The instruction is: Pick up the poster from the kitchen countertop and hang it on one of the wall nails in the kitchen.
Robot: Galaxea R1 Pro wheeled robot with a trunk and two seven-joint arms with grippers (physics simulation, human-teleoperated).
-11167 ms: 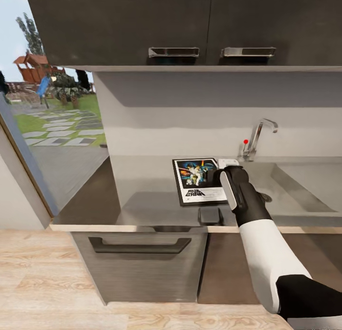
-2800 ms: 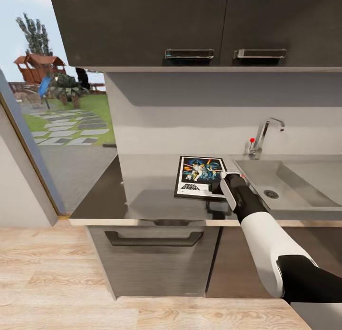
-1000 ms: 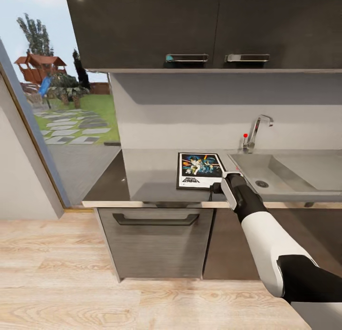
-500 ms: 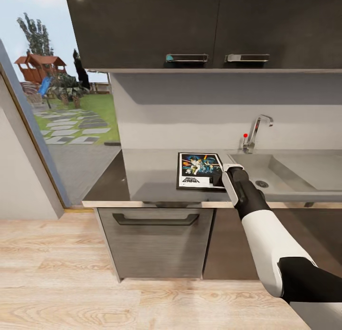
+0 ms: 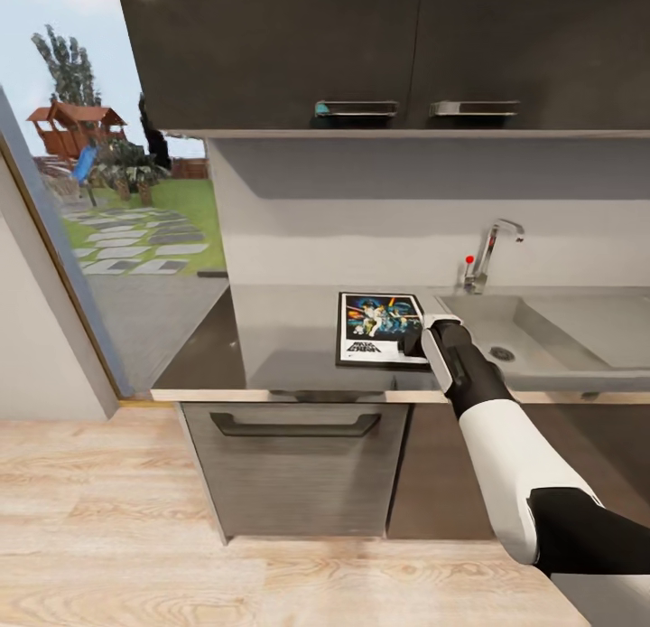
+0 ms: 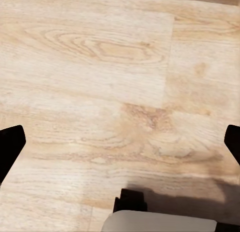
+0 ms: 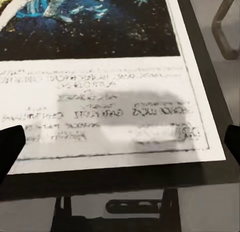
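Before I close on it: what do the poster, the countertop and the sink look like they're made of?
Poster: looks like printed paper in a thin black frame, probably rigid; its face shows a soft shadow in the right wrist view.
Countertop: smooth grey slab, slightly reflective, possibly laminate or stone.
Sink: grey metal look, likely steel, moulded into the slab.

My right arm reaches forward and slightly left from my shoulder, its white forearm running into a black wrist. My right jaws point ahead and down, spread wide, their dark tips at the two edges of the right wrist view. My left jaws hang spread wide too, pointing straight down.
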